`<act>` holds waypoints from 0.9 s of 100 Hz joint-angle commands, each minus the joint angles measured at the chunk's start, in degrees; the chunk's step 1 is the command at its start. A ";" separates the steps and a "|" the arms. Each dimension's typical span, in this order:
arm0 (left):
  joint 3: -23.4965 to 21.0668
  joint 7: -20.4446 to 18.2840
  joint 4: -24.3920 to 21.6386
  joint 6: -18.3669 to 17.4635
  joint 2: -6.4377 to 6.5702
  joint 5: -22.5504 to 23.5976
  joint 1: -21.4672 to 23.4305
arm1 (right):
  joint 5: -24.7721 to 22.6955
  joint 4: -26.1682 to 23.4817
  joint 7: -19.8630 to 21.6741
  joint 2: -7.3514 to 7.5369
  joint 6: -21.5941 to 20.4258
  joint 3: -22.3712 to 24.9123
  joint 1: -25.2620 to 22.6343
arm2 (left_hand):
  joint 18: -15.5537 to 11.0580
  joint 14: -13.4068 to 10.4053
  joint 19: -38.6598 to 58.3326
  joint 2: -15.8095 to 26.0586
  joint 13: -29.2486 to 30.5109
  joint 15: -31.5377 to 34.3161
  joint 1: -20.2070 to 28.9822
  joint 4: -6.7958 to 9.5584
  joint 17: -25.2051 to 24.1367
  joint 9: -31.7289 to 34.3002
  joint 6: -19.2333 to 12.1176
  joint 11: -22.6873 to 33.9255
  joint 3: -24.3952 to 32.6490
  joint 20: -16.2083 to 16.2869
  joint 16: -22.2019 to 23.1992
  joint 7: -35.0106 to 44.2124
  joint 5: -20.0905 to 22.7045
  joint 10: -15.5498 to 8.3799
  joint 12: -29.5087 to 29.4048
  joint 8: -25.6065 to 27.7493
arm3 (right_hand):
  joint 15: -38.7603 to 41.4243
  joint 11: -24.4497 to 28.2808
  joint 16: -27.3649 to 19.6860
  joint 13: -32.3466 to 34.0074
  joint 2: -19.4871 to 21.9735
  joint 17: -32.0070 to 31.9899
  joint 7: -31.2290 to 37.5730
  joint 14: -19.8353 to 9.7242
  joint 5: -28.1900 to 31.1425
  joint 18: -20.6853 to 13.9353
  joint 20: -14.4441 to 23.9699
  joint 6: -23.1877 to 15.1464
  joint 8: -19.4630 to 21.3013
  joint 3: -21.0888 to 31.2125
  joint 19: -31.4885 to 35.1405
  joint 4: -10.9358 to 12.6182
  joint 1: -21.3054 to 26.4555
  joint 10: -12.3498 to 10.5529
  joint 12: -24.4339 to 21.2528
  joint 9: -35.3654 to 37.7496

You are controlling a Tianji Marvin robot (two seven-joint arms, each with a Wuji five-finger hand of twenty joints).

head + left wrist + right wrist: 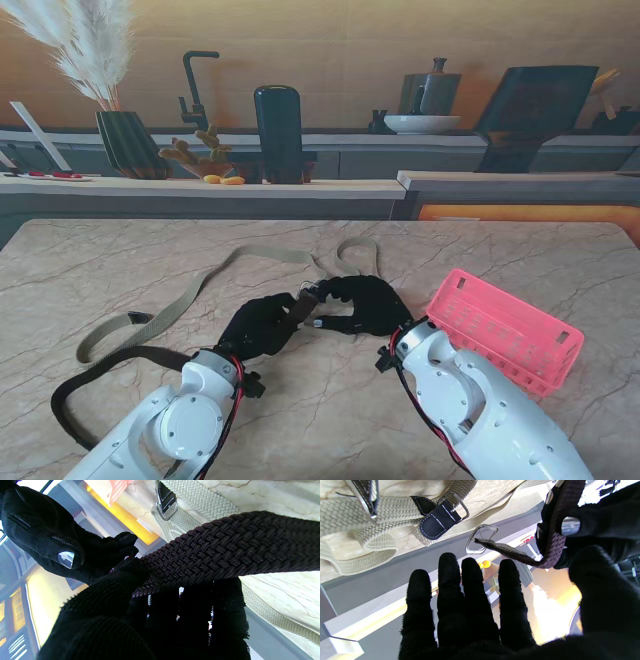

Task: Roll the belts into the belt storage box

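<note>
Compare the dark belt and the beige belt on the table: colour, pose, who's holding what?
Colour: the dark belt is near-black woven webbing; the beige belt is pale tan.
Pose: the dark belt's buckle end is lifted off the table between both robot hands, the left robot hand gripping it; the beige belt lies loose on the marble, farther from me.
Hold: nothing grips the beige belt.
Shared: both are braided, with a metal buckle, and outside the pink box.
</note>
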 commanded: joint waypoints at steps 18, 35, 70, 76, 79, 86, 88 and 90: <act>0.68 1.15 0.09 -0.28 -0.62 0.73 -0.16 | 0.41 0.07 1.29 -0.10 -1.14 -2.03 1.90 | -0.85 -1.05 1.73 1.52 -0.56 0.12 1.64 -0.49 -0.50 0.55 -1.86 1.86 1.07 0.87 -0.03 4.08 0.72 -0.15 -0.48 -0.40 | 3.27 2.09 1.77 1.56 4.29 0.15 0.05 0.30 4.06 -0.15 0.57 0.04 0.79 -2.55 2.85 0.12 -1.35 0.16 1.14 3.65; 1.44 1.47 1.03 -0.07 -0.77 0.77 -1.03 | 0.75 0.51 2.29 -0.01 -1.06 -3.27 2.86 | -0.95 -1.06 1.60 1.54 -0.50 0.17 1.55 -0.50 -0.53 0.59 -1.89 1.94 0.95 0.80 -0.11 4.14 0.69 -0.23 -0.53 -0.47 | 4.14 2.36 2.20 2.02 4.58 0.53 0.21 0.71 4.87 -0.13 0.58 0.35 1.03 -2.98 3.55 0.20 -1.14 0.47 1.30 4.43; 1.67 0.76 1.28 -0.24 -0.60 0.84 -1.32 | 0.41 1.20 2.46 -0.26 4.02 -5.18 4.23 | -1.46 -2.35 0.95 1.08 -0.46 -0.54 1.41 -0.37 -0.41 0.73 -3.18 1.32 0.86 0.38 -0.98 4.63 -1.44 -1.32 -0.87 -0.05 | 5.69 3.13 2.77 1.66 5.47 0.51 -0.26 1.62 4.79 0.08 0.53 0.74 1.23 -3.71 5.41 0.47 0.01 1.50 1.58 4.04; 1.54 0.44 1.14 -0.13 -0.50 0.99 -1.23 | 0.60 1.14 1.87 -0.43 4.68 -4.98 4.02 | -1.95 -2.65 0.51 0.77 -0.57 -0.96 1.44 0.03 -0.24 0.73 -3.64 0.50 0.55 -0.02 -1.20 6.85 -7.85 -2.74 -0.43 5.14 | 5.70 3.22 2.69 1.48 5.64 0.29 -0.31 1.67 4.51 0.13 0.37 0.70 1.30 -3.80 5.49 0.55 0.10 1.53 1.57 3.76; 1.47 0.32 1.04 -0.03 -0.47 1.01 -1.17 | 0.77 1.04 1.53 -0.52 4.93 -4.79 3.82 | -2.20 -2.71 0.40 0.77 -0.55 -1.01 1.42 0.18 -0.16 0.69 -3.54 0.35 0.44 -0.18 -1.23 7.41 -9.86 -3.20 -0.28 7.09 | 5.67 3.27 2.64 1.38 5.62 0.26 -0.25 1.66 4.56 0.17 0.30 0.67 1.36 -3.83 5.55 0.58 0.20 1.55 1.57 3.70; 1.27 0.11 0.84 0.35 -0.42 1.01 -1.04 | 1.02 0.63 0.69 -0.70 5.31 -4.08 3.14 | -2.72 -3.16 0.29 0.63 -0.61 -1.05 1.25 0.43 0.01 0.38 -2.39 0.04 0.25 -0.43 -1.21 6.28 -14.16 -4.33 -0.37 8.65 | 5.59 3.30 2.52 1.24 5.64 0.10 -0.25 1.69 4.39 0.25 0.11 0.51 1.43 -3.94 5.57 0.61 0.20 1.58 1.53 3.53; 1.22 0.06 0.79 0.51 -0.41 1.02 -1.02 | 1.03 0.48 0.44 -0.74 5.41 -3.86 2.94 | -2.93 -3.26 0.25 0.61 -0.62 -1.06 1.20 0.48 0.07 0.27 -2.09 -0.07 0.21 -0.49 -1.20 5.75 -15.26 -4.70 -0.45 8.69 | 5.56 3.28 2.48 1.21 5.64 0.05 -0.24 1.64 4.34 0.26 0.06 0.47 1.45 -3.95 5.56 0.62 0.21 1.55 1.50 3.44; 1.17 -0.03 0.73 0.69 -0.39 1.03 -1.00 | 0.99 0.34 0.16 -0.78 5.50 -3.64 2.73 | -3.06 -3.43 0.21 0.62 -0.69 -1.10 1.20 0.56 0.10 0.16 -1.63 -0.18 0.19 -0.56 -1.20 5.19 -16.21 -4.97 -0.54 8.66 | 5.56 3.32 2.45 1.24 5.59 0.03 -0.24 1.66 4.29 0.26 0.00 0.50 1.47 -3.96 5.56 0.63 0.28 1.54 1.50 3.49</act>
